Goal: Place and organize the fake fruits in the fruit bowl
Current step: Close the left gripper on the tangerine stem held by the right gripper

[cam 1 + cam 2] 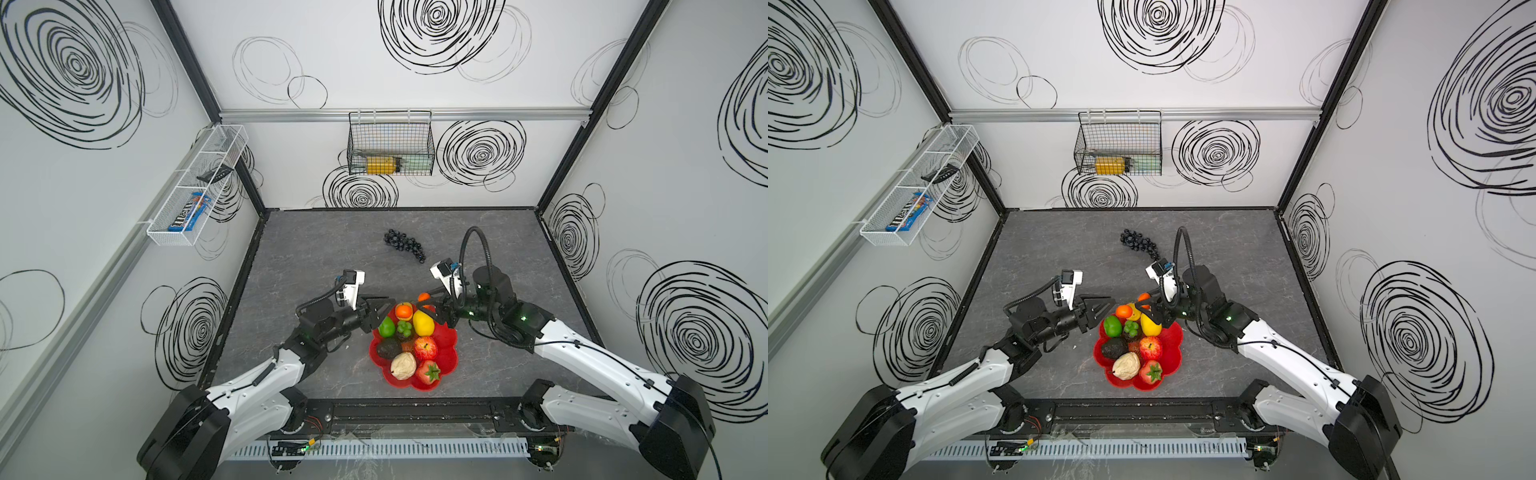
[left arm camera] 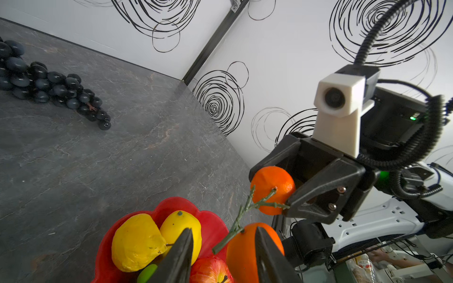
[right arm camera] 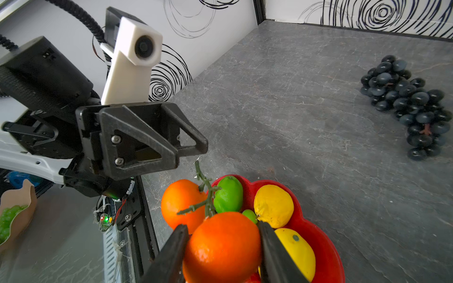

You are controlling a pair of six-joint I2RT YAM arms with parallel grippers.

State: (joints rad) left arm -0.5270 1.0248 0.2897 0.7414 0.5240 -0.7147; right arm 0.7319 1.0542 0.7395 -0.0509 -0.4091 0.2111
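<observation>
From the front edge, the left arm (image 1: 266, 374) and right arm (image 1: 582, 353) both reach inward and low, elbows out, meeting over the far end of the fruit bowl (image 1: 451, 353). The bowl sits near the front middle of the tabletop (image 1: 316, 257). It holds the strawberry (image 1: 428, 372) and beige lumpy fruit (image 1: 403, 365) nearest me, then the red apple (image 1: 425, 348) and avocado (image 1: 388, 348), then the lime (image 1: 386, 326) and lemon (image 1: 423, 323).

The right gripper (image 1: 424, 299) is clamped on the held orange (image 3: 221, 247), just above the bowl's far rim. The left gripper (image 1: 390, 303) faces it, jaws partly apart and nothing between them. Below it is the second orange (image 3: 182, 203); I can't tell whether that one rests in the bowl.

The wrist views show what the top views barely do: a green twig (image 2: 245, 210) joins the two oranges, and its tip is just under the left gripper's fingers.

Further back the black grapes (image 1: 405, 245) lie alone on the grey marbled top, well apart from the bowl. On the back wall hangs a black wire basket (image 1: 390, 143) with a yellow container (image 1: 380, 165). On the left wall a white mesh basket (image 1: 195, 187) holds a blue candy packet (image 1: 189, 216). The walls (image 1: 540, 62) are white with black scribbled spirals.
</observation>
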